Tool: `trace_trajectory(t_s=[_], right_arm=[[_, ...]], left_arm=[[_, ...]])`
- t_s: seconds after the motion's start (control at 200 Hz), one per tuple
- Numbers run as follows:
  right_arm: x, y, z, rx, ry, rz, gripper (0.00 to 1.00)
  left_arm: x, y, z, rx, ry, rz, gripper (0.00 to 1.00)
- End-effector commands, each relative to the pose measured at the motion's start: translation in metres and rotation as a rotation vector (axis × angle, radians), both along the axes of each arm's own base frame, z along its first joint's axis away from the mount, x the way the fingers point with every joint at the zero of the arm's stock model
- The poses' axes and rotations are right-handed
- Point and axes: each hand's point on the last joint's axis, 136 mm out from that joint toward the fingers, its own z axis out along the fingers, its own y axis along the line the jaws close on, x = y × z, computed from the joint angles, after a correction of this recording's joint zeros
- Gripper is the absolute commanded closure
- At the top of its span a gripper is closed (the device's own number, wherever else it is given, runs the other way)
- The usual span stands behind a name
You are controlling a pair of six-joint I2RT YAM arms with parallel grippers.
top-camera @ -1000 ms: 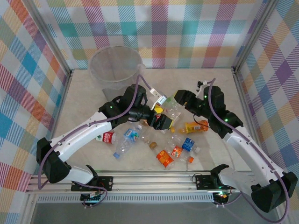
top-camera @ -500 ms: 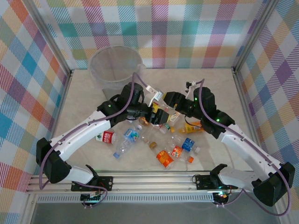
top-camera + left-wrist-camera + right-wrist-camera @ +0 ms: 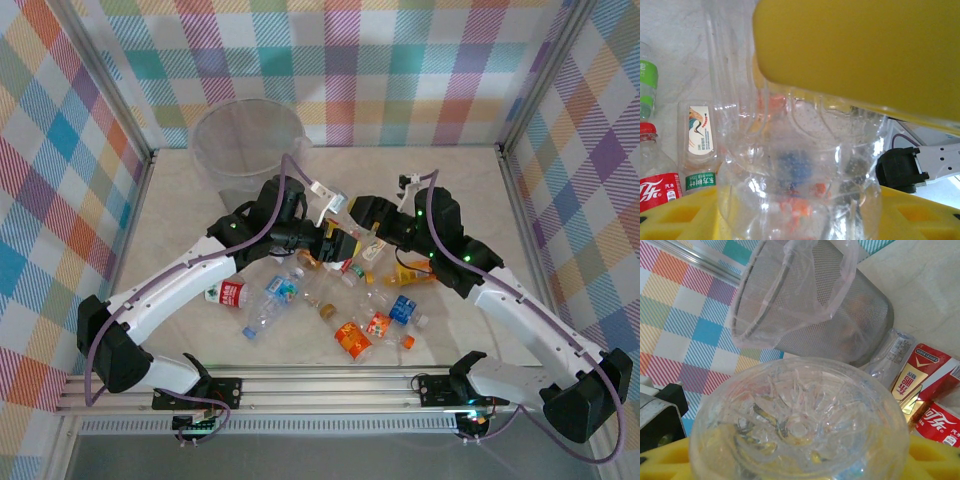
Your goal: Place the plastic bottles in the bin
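Note:
A clear unlabelled plastic bottle hangs above the pile between both grippers. My left gripper has its yellow fingers pressed on the bottle's ribbed body from its left and right sides. My right gripper faces it from the right. In the right wrist view the bottle's round base sits between yellow fingers; whether they still press on it does not show. Several other bottles lie on the table, such as a red-label one, an orange one and a blue one. The bin stands at the back left.
The bin's mesh wall and bag liner lie beyond the held bottle in the right wrist view. A red-label bottle and a white-label one lie under the left gripper. Plaid walls and metal rails ring the table.
The right arm carried the clear bottle left to meet the left gripper. The left jaws have closed in on the bottle, and the right jaws have widened.

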Motion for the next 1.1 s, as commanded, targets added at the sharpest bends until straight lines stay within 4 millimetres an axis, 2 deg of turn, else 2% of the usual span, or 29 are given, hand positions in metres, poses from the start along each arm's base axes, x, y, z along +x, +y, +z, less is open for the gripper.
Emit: trace_trajectory(t_s=[0.0, 0.095, 0.24, 0.33, 0.45, 0.59, 0.74, 0.93, 1.095], right_arm=[[-0.005, 0.010, 0.024, 0.052, -0.049, 0.044, 0.18], [-0.010, 0.006, 0.030, 0.074, -0.062, 0.040, 0.11], [-0.020, -0.012, 0.043, 0.049, -0.096, -0.003, 0.00], [-0.025, -0.021, 0.051, 0.027, -0.125, -0.019, 0.00], [-0.029, -0.036, 0.048, -0.022, -0.138, -0.064, 0.00], [-0.035, -0.049, 0.053, -0.078, -0.188, -0.084, 0.00], [-0.042, -0.049, 0.061, -0.175, -0.265, -0.022, 0.00], [-0.048, -0.049, 0.063, -0.269, -0.357, 0.044, 0.00], [-0.059, -0.054, 0.057, -0.308, -0.368, 0.075, 0.00]], left_arm=[[-0.020, -0.004, 0.036, -0.080, -0.071, -0.087, 0.47], [-0.019, 0.003, 0.043, -0.072, -0.106, -0.065, 0.49], [-0.013, 0.008, 0.043, -0.061, -0.111, -0.047, 0.50], [-0.009, 0.011, 0.044, -0.063, -0.108, -0.040, 0.51], [-0.007, 0.017, 0.053, -0.078, -0.120, -0.026, 0.51], [0.002, 0.024, 0.050, -0.048, -0.143, 0.020, 0.50], [0.013, 0.028, 0.048, -0.023, -0.141, 0.050, 0.51], [0.033, 0.037, 0.067, 0.054, -0.195, 0.134, 0.50], [0.058, 0.060, 0.085, 0.128, -0.234, 0.254, 0.50]])
